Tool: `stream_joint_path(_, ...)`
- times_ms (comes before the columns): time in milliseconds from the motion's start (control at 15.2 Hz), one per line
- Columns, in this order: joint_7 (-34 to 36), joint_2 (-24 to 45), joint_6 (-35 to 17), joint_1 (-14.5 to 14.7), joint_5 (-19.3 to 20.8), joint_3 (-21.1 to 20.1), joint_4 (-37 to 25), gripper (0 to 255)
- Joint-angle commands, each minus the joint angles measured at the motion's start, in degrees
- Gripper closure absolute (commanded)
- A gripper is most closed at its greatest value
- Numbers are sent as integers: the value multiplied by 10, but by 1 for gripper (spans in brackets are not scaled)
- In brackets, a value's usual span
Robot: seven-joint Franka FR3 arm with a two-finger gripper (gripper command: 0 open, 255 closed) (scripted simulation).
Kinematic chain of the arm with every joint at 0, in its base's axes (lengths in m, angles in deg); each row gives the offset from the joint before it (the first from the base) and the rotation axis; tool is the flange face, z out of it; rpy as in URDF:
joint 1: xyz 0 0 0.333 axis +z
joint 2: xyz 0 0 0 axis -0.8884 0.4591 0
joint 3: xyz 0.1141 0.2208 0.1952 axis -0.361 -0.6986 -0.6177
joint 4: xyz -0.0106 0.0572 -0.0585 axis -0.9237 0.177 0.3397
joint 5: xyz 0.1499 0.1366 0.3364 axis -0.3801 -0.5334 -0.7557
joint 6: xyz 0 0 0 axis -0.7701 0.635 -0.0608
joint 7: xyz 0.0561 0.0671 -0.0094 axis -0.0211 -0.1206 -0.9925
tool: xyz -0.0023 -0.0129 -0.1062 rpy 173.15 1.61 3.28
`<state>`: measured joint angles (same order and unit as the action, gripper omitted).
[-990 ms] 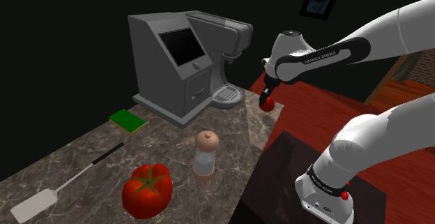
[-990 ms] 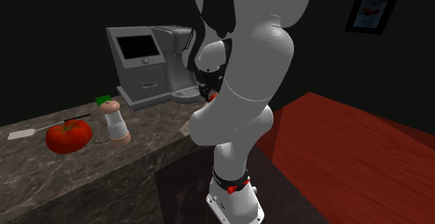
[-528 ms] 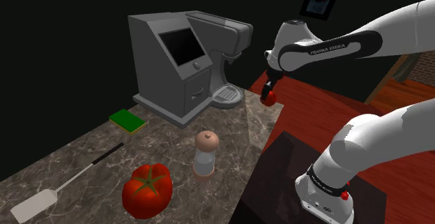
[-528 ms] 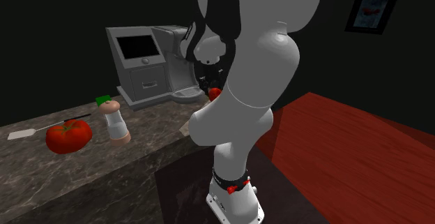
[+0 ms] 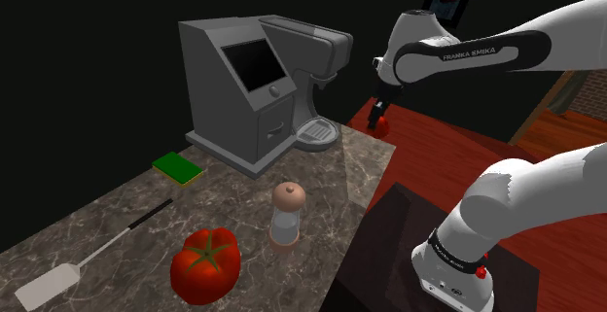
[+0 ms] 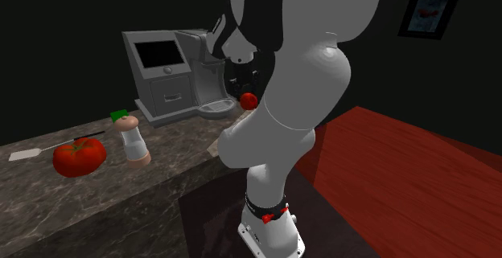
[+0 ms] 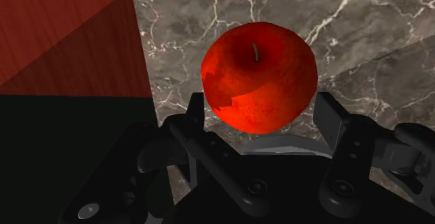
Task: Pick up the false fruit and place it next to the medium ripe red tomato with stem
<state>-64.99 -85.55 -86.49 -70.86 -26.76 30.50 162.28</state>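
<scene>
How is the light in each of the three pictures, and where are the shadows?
Shoulder view: dim overall; a paler wedge of light crosses the grey marble counter beside the grey coffee machine. Second exterior view: the white robot arm is brightest, the counter dull. Wrist view: the round red apple is well lit, with a darker patch on one side.

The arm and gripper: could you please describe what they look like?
The arm has rounded white links with dark joints; one dark band carries white FRANKA EMIKA lettering, and a black ring near the base bears red marks. The gripper is all black, with two blocky fingers.
</scene>
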Motion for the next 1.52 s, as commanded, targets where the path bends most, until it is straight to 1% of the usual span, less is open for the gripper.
stream_joint_path(0, -3, -3, 17, 0, -1, 0, -14, 255)
stream_joint_path(726, -12, -20, 107, 3, -9, -5, -87, 255)
stream_joint_path(792, -12, -20, 108, 3, -9, -5, -88, 255)
stream_joint_path(1122, 58, -23, 118, 33, -40, -65, -87, 255)
stream_joint_path(1452, 129, -9, 125, 63, -70, -125, -102, 255)
